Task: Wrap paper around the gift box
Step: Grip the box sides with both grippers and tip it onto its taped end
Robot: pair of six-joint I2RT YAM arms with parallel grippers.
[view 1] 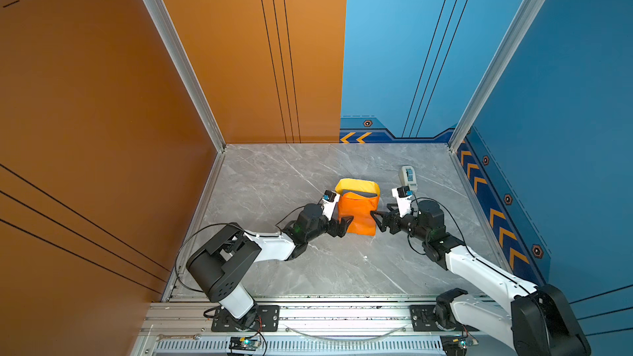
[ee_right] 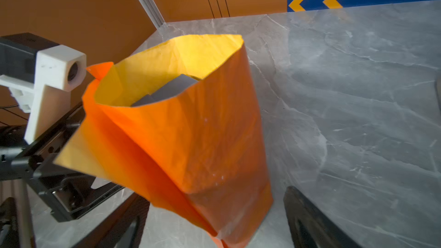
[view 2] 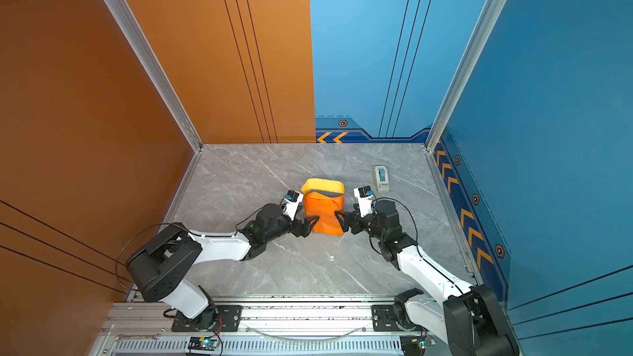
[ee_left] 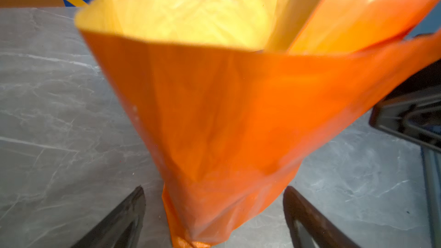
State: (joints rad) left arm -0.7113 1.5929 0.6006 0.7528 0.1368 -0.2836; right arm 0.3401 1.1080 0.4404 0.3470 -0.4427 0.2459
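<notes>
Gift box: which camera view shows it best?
Right wrist view: it looks down the open paper sleeve onto the gift box. Both top views catch only a sliver; the left wrist view shows paper alone.

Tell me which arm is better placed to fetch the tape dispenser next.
Right, probably. The tape dispenser stands far right on the table, just beyond the open right gripper. The left gripper is open too, but the paper lies between it and the dispenser.

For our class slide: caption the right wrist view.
Orange paper stands loosely around the gift box, top open, on a marble table.
</notes>
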